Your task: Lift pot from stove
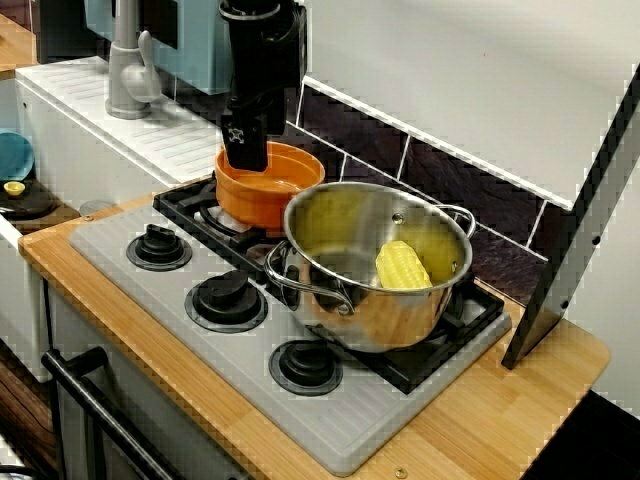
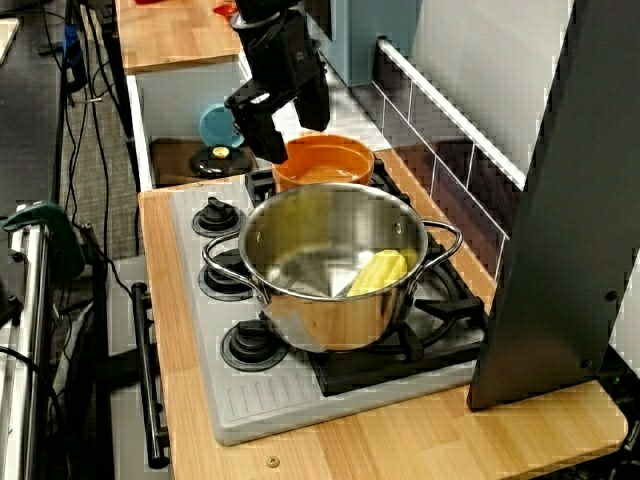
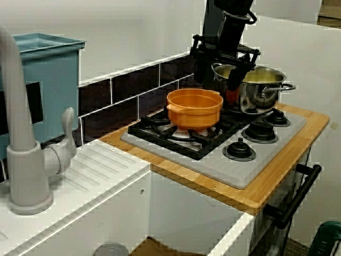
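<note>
The small orange pot (image 1: 268, 190) (image 2: 322, 163) (image 3: 194, 109) stands upright on the back-left burner grate of the stove (image 1: 330, 420). My black gripper (image 1: 245, 150) (image 2: 290, 130) (image 3: 217, 85) hangs straight down over the pot's rim. It is open, its two fingers spread wide with nothing between them. One finger (image 2: 262, 135) reaches down at the rim on the knob side. I cannot tell whether it touches the rim. The pot looks empty.
A larger steel pot (image 1: 375, 270) holding a yellow corn cob (image 1: 402, 265) sits on the neighbouring burner, almost touching the orange pot. Three black knobs (image 1: 226, 298) line the grey panel. A grey faucet (image 1: 125, 70) and a teal box (image 3: 48, 80) stand at the sink side. A dark slanted panel (image 1: 580, 220) leans at the far end.
</note>
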